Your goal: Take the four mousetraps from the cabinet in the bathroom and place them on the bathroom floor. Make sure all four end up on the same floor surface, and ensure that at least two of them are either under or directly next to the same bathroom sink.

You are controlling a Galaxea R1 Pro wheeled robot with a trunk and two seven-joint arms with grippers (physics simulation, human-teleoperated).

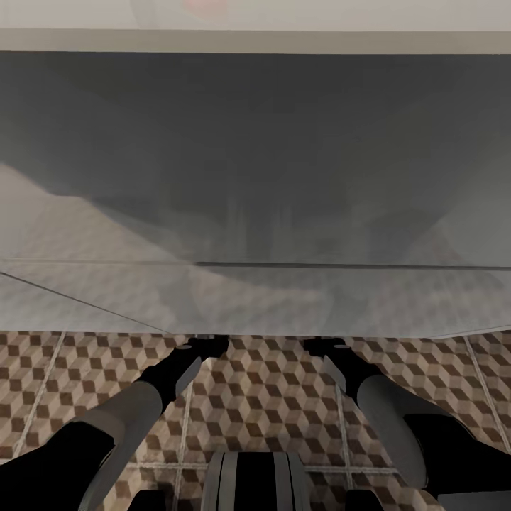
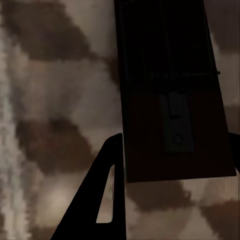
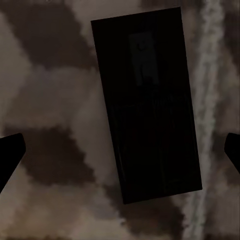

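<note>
Left wrist view: a mousetrap (image 2: 172,90) is tilted up off the bathroom floor (image 2: 55,100), left hand (image 2: 175,170) closed on its long edges, holding it | right hand (image 3: 120,150) spread over another mousetrap (image 3: 147,105) | traps look light, stiff, snappy; pinch the wooden long edges.

floor: cube-pattern tiles (image 1: 270,397) | ahead: glossy grey panel (image 1: 255,177), perhaps reflective

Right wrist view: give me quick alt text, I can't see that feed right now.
A dark rectangular mousetrap lies flat on the cube-patterned bathroom floor, slightly tilted in frame. The right gripper's two dark fingertips sit wide apart at the frame's edges, touching nothing.
</note>
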